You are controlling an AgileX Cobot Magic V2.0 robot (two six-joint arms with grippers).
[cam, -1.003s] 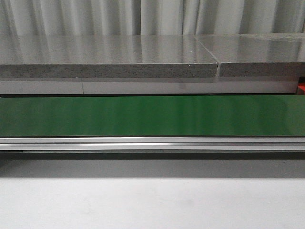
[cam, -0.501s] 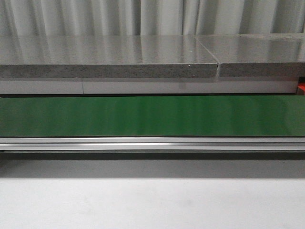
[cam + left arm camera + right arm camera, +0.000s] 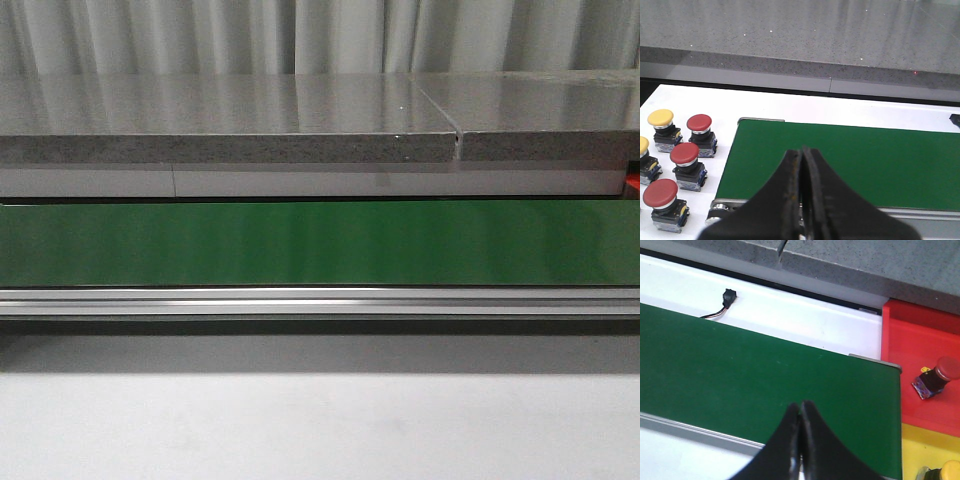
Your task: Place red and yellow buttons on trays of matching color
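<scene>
Grey curtain (image 3: 320, 35) at the back, folded in long lines. Below it, two grey stone slabs (image 3: 230, 120) side by side, with one thin gap between them. Then one long green belt (image 3: 320, 243) running from side to side, with a silver rail (image 3: 320, 300) along its near edge. Nearest of all, a white bench (image 3: 320, 425). No arms or claws in the front view.

By the left end of the belt, on the white bench: five buttons in view, each on a small black base. Three red ones: one at the back (image 3: 699, 123), one in the middle (image 3: 684, 154), one in front (image 3: 660, 193). Two yellow ones: one whole (image 3: 660, 118), and one cut off by the picture edge (image 3: 642, 146). All upright, near each other but not touching. None on a tray.

Left claw (image 3: 802, 152): pressed tight together, nothing in it, hanging over the near edge of the belt.

By the right end of the belt: one red tray (image 3: 920, 340) and one yellow tray (image 3: 930, 450), touching. One red button (image 3: 939, 374) lying tipped over in the red tray. One yellow button (image 3: 947, 471) in the yellow tray, only partly seen. One small black plug (image 3: 729, 296) with thin wires on the white strip behind the belt.

Right claw (image 3: 800, 407): also pinched tight, holding nothing, over the green belt.
</scene>
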